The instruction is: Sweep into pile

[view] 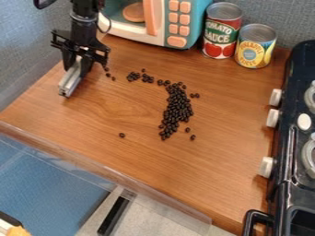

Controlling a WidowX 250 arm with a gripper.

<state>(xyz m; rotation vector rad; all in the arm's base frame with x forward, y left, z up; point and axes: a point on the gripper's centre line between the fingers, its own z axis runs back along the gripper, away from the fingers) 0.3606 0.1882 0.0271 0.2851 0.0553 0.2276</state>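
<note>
Camera view: scatter is your main risk
Your black two-finger gripper [84,59] is closed on a grey, bar-shaped sweeping tool [71,80]; swung too fast or tilted, it could skip over or fling the small, round black beans [177,108], strung in a curved band mid-way across the brown wood-look counter [227,120], and overshooting could send some towards the black toy stove [295,179]
</note>
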